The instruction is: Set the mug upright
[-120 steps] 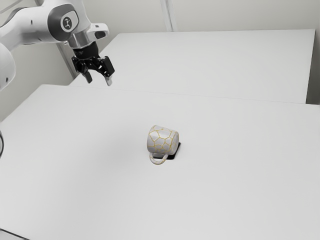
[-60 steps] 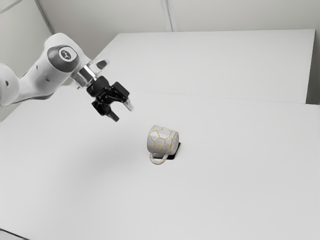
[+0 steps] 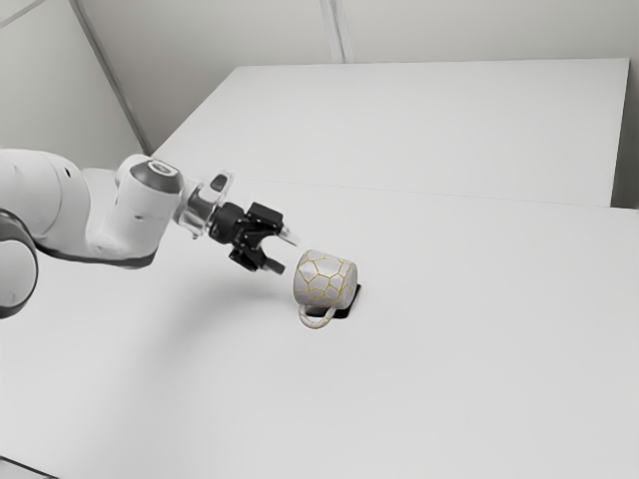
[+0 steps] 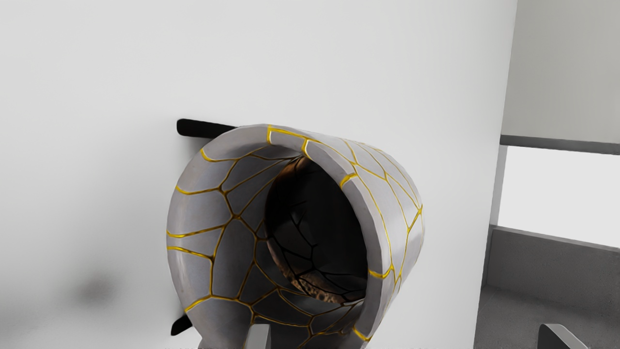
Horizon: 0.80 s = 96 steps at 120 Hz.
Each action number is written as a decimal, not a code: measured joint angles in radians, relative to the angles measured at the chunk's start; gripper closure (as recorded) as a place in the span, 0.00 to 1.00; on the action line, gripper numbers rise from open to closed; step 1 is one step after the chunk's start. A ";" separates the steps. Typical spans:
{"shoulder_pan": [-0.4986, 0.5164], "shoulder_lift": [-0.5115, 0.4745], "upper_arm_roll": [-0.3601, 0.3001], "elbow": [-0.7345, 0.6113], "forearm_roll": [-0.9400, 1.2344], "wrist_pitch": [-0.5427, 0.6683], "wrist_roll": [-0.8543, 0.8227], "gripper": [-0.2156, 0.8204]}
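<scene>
Arm first: my white links [image 3: 140,215] run in from the exterior view's left, behind the jaws, bent at the joints, ending in a black hand. The hand tilts down toward the table [image 3: 419,399], which spreads below and around it. A soft shadow [image 3: 195,314] lies on the tabletop, on the arm side of my fingertips.

Next, my gripper [image 3: 285,253]: jaws spread wide, holding nothing. Can't tell if that's full travel. In the wrist view one finger [image 4: 259,338] overlaps the mug's mouth; the other finger [image 4: 554,338] stands outside the mug's outline, well apart from the first.

Then the mug [image 3: 325,279]: just ahead of my fingertips, lying on its side, so not upright. Mouth faces the jaws, base points away. White with gold crack lines, dark deep inside. Handle [image 3: 318,321] sticks out from its side, toward the exterior camera.

Black flat piece [image 3: 344,312] sits under the mug, showing past its base end from where the exterior camera stands. In the wrist view, bits of it show past the mug's rim too.

Farther out, beyond mug and jaws: second pale surface [image 3: 419,120], with a light wall [image 3: 479,28] behind it.
</scene>
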 joint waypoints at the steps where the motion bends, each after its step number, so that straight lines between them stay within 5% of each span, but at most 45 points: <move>1: 0.000 0.002 0.000 -0.001 -0.006 -0.003 0.004 0.21; 41: -0.004 0.086 -0.009 0.003 -0.194 -0.103 0.157 0.21; 67: -0.004 0.093 -0.010 0.004 -0.222 -0.129 0.230 0.70; 96: -0.002 0.084 -0.011 0.003 -0.235 -0.138 0.286 0.90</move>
